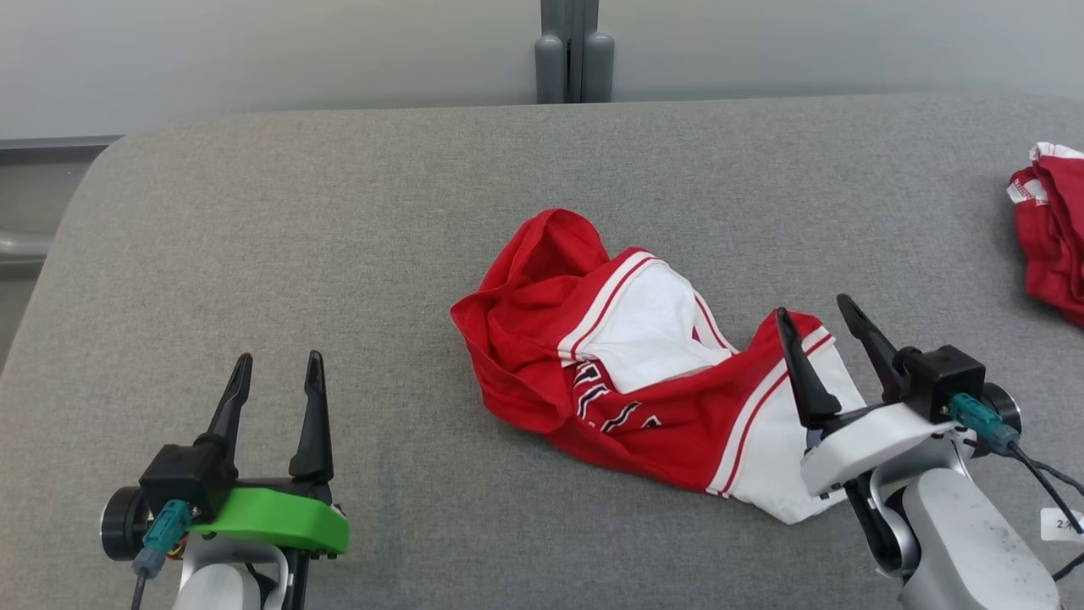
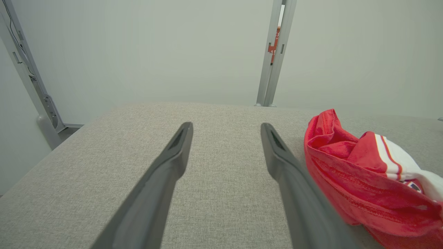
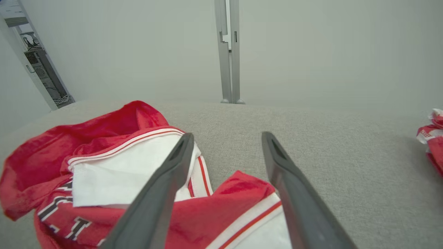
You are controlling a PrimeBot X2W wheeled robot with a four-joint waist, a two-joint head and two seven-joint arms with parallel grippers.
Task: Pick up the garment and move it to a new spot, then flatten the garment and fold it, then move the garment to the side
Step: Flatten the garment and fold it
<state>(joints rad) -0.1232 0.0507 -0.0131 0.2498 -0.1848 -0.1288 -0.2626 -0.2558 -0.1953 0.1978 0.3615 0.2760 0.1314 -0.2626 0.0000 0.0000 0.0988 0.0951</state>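
Grey fabric tabletop (image 1: pixel 339 254), crumpled red garment (image 1: pixel 525 339), pale wall (image 1: pixel 254 51).

Head view: high, facing forward and down across the table (image 1: pixel 339 212). Left wrist view: low, close to the table, looking along the left claw (image 2: pixel 225 125). Right wrist view: likewise, along the right claw (image 3: pixel 227 135). All three share the garment (image 1: pixel 525 339) and the grey post (image 1: pixel 574 51).

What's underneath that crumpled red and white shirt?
The red and white shirt lies on the grey table, which shows all around it. The patch right under the bunched cloth is covered, so anything there cannot be seen.
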